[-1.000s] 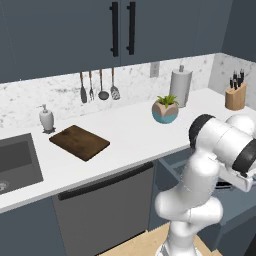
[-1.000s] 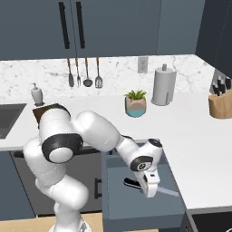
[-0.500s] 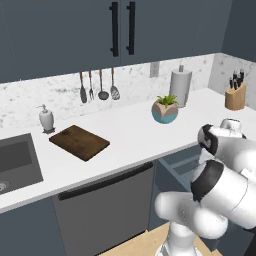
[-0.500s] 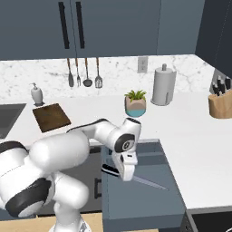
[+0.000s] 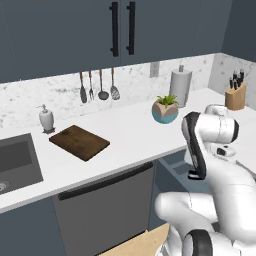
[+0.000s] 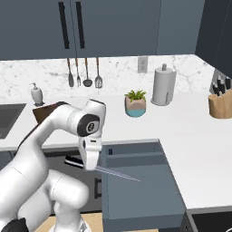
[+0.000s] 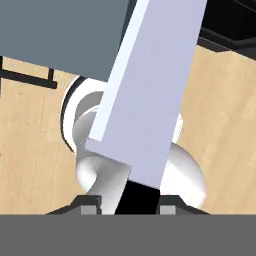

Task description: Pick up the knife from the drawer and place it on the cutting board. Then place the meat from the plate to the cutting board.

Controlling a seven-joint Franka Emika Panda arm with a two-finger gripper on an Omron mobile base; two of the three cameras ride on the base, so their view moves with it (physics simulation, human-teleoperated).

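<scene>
My gripper is shut on the knife, holding its black handle while the silver blade points right over the open drawer. In the hand view the blade runs up from between my fingers, with the gripper at the bottom. The hand hangs at the drawer's left edge, below counter height. The drawer also shows beside the arm in the left base view. The dark brown cutting board lies on the counter to the left, its corner peeking out behind my arm. The plate and the meat are out of view.
A potted plant, a paper towel roll and a knife block stand on the white counter. Utensils hang on the wall, a soap dispenser stands by the sink. A dishwasher front sits left of the drawer.
The hand has swung left and slightly up with the knife, from over the drawer's middle to its left edge. The arm has folded back toward the base.
</scene>
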